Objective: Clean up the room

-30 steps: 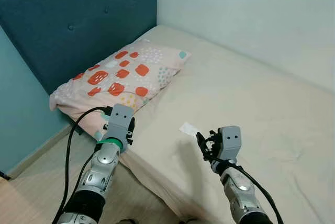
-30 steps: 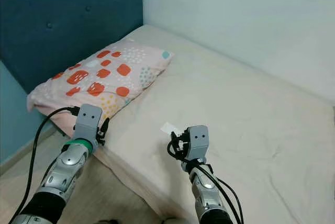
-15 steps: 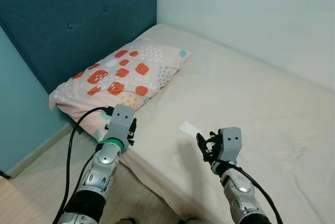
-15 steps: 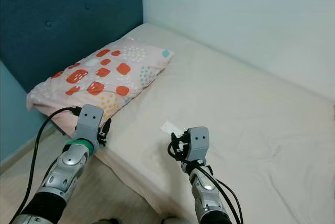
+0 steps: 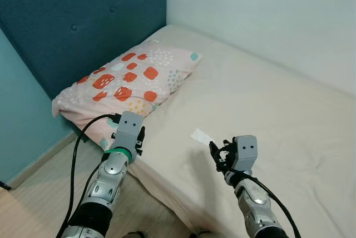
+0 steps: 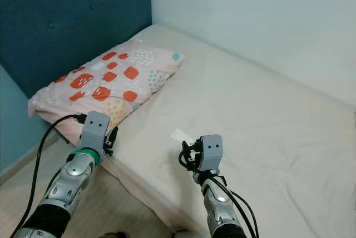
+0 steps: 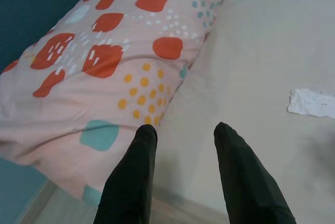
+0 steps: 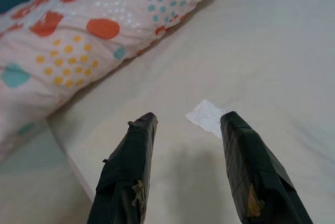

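You will find no legible text, label, brand, number or sign on any surface in these views

Soft, even light is filling the room and nothing is glaring. The head views are looking sharp. A faint shadow is lying on the bed [image 8: 293,51] between the fingers [image 8: 131,171] at the lower centre, and the fingertips are looking slightly blurred.
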Robot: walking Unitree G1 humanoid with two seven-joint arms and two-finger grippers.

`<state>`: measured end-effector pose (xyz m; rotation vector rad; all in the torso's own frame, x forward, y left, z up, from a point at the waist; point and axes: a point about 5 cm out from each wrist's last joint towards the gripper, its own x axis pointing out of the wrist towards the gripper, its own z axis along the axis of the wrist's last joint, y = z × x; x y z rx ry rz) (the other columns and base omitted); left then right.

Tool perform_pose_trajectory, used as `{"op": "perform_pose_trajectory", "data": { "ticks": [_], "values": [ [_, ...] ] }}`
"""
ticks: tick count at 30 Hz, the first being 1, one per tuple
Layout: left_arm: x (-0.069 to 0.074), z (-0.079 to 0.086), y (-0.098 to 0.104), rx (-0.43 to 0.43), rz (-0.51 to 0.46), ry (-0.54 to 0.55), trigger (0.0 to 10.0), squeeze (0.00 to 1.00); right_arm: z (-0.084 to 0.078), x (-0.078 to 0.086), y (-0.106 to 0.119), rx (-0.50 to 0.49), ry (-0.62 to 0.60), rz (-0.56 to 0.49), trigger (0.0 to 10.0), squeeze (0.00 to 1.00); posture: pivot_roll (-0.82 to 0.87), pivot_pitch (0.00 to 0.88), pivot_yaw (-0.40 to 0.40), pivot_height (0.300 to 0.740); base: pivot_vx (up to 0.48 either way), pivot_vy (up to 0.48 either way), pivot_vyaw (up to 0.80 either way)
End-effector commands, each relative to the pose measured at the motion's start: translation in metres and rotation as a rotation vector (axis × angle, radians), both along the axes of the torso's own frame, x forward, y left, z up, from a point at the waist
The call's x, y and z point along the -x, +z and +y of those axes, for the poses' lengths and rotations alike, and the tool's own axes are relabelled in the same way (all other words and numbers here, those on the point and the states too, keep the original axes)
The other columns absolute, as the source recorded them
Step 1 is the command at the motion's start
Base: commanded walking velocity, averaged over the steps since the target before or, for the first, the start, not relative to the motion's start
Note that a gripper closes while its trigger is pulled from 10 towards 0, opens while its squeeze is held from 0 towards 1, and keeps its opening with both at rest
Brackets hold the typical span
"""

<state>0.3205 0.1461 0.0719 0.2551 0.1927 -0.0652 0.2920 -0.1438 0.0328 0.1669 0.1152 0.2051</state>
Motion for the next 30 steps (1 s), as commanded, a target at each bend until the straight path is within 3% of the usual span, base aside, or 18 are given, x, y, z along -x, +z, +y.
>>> {"op": "perform_pose_trajectory", "data": {
  "ticks": [1,6,30],
  "values": [
    [0.002,-0.0027,-0.0052,-0.001,0.025,-0.004,10.0,0.0,-0.0055,0.0059,-0.0084,-0.011,-0.025,0.041,10.0,0.0,0.02,0.071,0.04,0.74,0.0,0.0,-0.75],
    [0.0016,-0.0029,-0.005,-0.002,0.025,-0.005,10.0,0.0,-0.007,0.0055,-0.0072,0.031,-0.022,0.029,10.0,0.0,0.01,0.069,0.041,0.74,0.0,0.0,-0.74],
    [0.001,-0.0033,-0.0047,-0.003,0.027,-0.008,10.0,0.0,-0.0074,0.0055,-0.0078,0.029,-0.024,0.037,10.0,0.0,0.01,0.075,0.042,0.74,0.0,0.0,-0.74]
  ]
}}
